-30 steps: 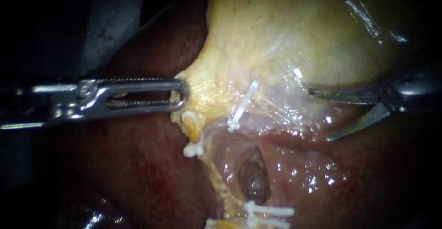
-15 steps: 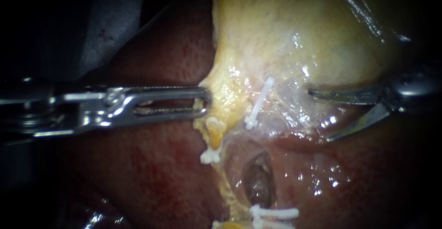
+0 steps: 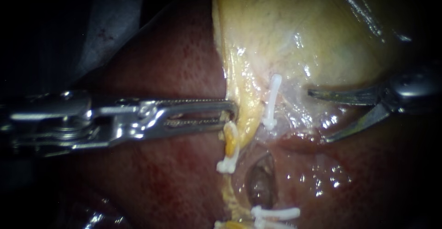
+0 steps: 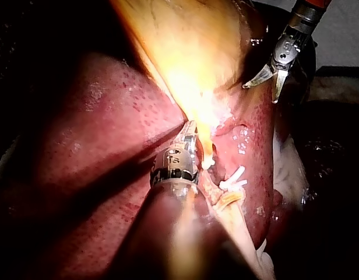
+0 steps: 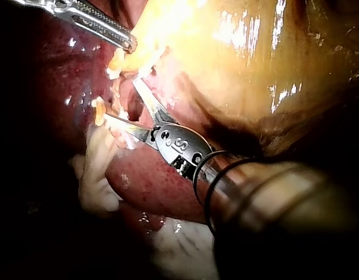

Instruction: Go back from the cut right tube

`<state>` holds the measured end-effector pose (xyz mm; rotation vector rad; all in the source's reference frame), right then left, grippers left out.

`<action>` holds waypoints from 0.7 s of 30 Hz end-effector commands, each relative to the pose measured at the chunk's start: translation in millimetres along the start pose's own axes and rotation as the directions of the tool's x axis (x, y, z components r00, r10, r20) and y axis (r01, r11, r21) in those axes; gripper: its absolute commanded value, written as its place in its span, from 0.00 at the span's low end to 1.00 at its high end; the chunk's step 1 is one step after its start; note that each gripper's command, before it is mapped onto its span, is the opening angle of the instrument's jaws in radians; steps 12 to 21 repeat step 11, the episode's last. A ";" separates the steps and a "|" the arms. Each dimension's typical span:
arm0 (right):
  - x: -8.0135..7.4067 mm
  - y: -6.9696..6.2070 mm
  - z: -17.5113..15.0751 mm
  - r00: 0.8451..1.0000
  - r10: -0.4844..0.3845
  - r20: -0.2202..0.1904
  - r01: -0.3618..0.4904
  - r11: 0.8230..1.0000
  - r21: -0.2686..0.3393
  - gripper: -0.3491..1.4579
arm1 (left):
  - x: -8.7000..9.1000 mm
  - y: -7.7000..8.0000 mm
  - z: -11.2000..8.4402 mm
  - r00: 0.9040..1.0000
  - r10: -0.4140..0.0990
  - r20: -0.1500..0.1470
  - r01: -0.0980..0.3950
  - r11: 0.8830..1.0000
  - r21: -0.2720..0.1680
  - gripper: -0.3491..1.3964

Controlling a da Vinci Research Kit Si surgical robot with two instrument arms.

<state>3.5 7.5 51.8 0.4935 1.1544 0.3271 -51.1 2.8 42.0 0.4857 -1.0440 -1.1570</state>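
**Reporter:** Where is the slender steel right instrument with the two curved blades?

**Observer:** Its blades stand apart and grip nothing. They are just beside the pale stump of the cut right tube, which carries a white plastic clip below the glistening yellow gallbladder.

**Reporter:** And the other one?

**Observer:** The silver left instrument, with long slotted jaws, is clamped on the yellow fold at the gallbladder's edge, over the dark red liver.

**Reporter:** So how should the retreat go?

**Observer:** Probably straight back along its own shaft, toward the side it came in from. The blades should come together first, so that no point drags the thin membrane or snags the clip. The left grip should stay steady, because slack there could drop tissue onto the tips.
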 end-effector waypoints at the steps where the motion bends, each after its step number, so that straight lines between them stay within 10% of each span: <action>1: 0.0 0.0 0.0 1.000 0.000 0.000 0.000 1.000 0.000 0.68 | 0.0 0.0 0.0 1.000 0.000 0.000 0.000 1.000 -0.001 0.00; 21: 0.0 0.0 0.0 1.000 0.000 0.000 0.000 1.000 0.000 0.68 | 0.0 -0.1 0.0 1.000 0.000 0.000 0.000 1.000 -0.001 0.00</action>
